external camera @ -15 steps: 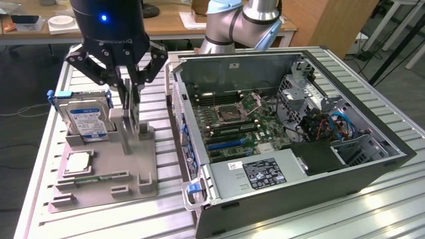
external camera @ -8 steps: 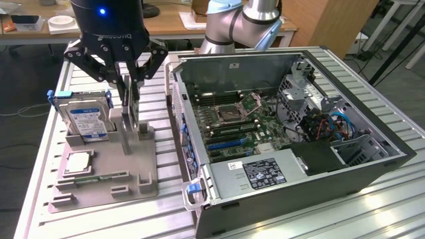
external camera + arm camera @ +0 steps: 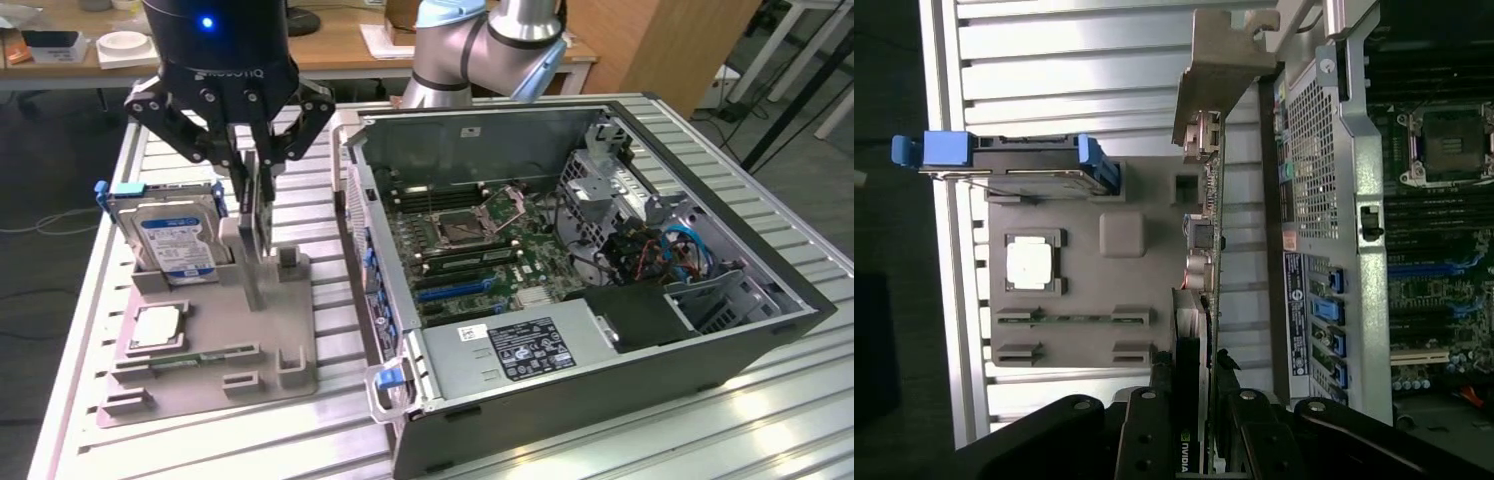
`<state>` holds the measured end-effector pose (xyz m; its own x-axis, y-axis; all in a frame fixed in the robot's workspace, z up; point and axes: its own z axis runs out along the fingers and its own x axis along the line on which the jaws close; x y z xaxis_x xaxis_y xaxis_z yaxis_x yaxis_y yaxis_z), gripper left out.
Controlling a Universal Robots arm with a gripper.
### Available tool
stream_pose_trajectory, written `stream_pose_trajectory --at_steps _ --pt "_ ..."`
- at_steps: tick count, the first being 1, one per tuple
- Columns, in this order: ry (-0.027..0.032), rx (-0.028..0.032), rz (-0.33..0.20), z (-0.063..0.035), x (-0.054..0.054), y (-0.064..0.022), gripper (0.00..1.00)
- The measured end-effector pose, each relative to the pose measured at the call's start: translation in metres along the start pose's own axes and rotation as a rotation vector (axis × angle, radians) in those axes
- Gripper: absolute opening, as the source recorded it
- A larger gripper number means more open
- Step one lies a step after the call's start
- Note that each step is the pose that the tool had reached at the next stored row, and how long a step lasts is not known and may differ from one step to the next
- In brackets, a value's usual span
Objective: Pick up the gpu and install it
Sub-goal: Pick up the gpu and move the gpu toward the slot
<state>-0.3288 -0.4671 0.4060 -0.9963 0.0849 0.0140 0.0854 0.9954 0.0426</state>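
**GPU gripped on edge over the holder**

Your gpu [image 3: 260, 215] stands on edge between the two fingers of the gripper [image 3: 256, 165]. The fingers are drawn in partway and press flat on both faces of the card. In the wrist view you see the gpu [image 3: 1212, 230] edge-on. It runs out from the gripper [image 3: 1196, 372], with its pale bracket [image 3: 1219, 60] at the far end.

The card sits over the grey holder [image 3: 200, 375], on the side nearest the case [image 3: 747, 340]. You cannot tell whether its lower edge is clear of the holder's slot.

Just beside the card, on the exterior view's left, the hard drive [image 3: 174, 240] stands upright in the holder [image 3: 1154, 270], with blue rails on its sides. The wrist view shows the hard drive [image 3: 1014, 155] from above. A cpu [image 3: 158, 325] lies flat in its pocket, and a memory stick [image 3: 1074, 318] lies in the row of clips past the cpu [image 3: 1032, 265].

The case lies open on the slatted table [image 3: 694, 430], just beside the holder on the exterior view's right. Its motherboard [image 3: 467, 240] faces up.
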Motion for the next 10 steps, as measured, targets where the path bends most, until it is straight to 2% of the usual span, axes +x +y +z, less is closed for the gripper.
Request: stream_pose_trajectory --at_steps 4,8,10 --pt "0.0026 -0.0109 -0.003 0.0000 -0.0016 0.0002 0.26" --pt "0.0164 -0.0203 -0.009 -0.0001 -0.0033 0.0003 0.26" --pt "0.0182 -0.0261 -0.011 0.0000 -0.0040 0.0003 0.26"
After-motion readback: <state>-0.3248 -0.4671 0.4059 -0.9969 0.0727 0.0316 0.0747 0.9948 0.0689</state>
